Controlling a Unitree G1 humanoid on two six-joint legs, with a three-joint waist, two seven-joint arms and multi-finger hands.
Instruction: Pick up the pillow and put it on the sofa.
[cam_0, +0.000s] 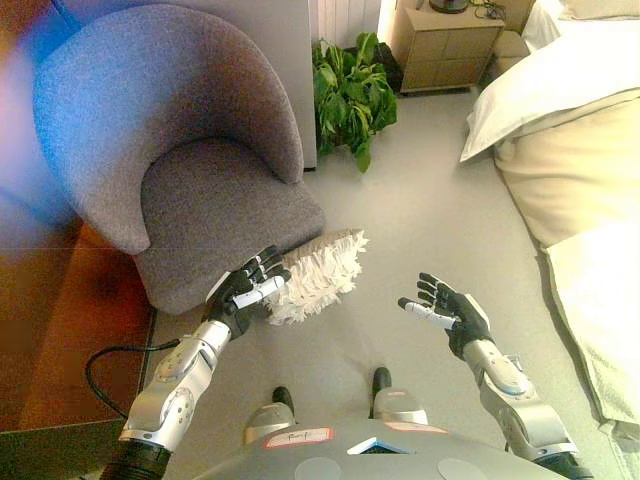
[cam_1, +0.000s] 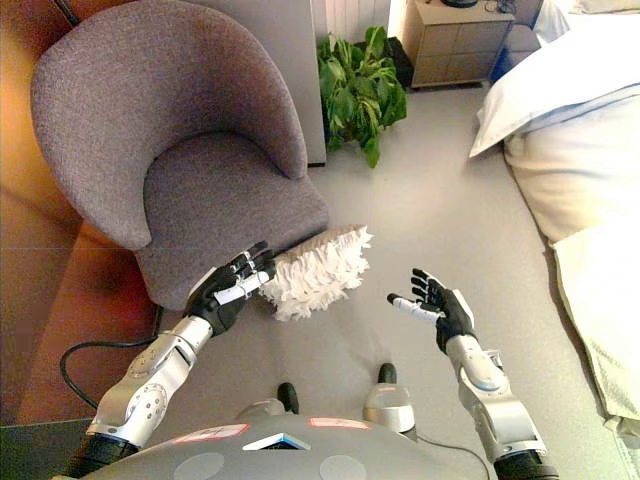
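We see the pillow (cam_0: 318, 275), white and ruffled, lying on the floor at the centre of the frame, its upper edge leaning against the front of the grey chair (cam_0: 190, 190) that fills the upper left. Our left hand (cam_0: 246, 292) is over the pillow's left end, fingers spread and mostly straight, hovering well above the fabric and not yet closed round it. Our right hand (cam_0: 447, 310) hovers open at the lower right, well apart from the pillow, palm turned inward.

We judge the pillow light and soft, so it should squash rather than slip; the frilled cover gives plenty to catch on. The safest hold, we think, is one hand on each end, pressing inward, which means bringing the right hand across to the pillow's right end before lifting it onto the seat.
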